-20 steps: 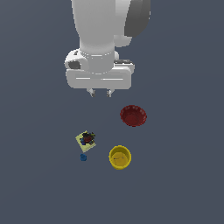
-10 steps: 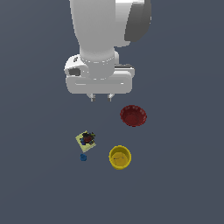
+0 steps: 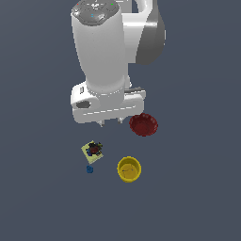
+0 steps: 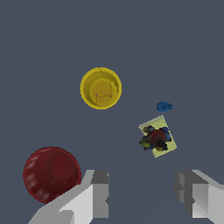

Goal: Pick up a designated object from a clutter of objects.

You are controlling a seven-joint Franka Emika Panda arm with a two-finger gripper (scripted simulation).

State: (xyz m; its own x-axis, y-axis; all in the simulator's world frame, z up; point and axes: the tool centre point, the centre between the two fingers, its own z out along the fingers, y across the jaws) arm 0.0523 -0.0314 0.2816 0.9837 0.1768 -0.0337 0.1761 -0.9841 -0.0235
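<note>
Gripper (image 4: 142, 197) hanging open and empty, fingertips visible in the wrist view, arm partly hiding the red bowl (image 3: 144, 125), yellow cup (image 3: 128, 169) sitting fully visible, upright

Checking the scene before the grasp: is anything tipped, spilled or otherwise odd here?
Nothing stands out. The yellow cup and red bowl sit upright and apart, the square piece lies flat, slightly turned, and the blue object is beside it. The gripper hangs open above.
</note>
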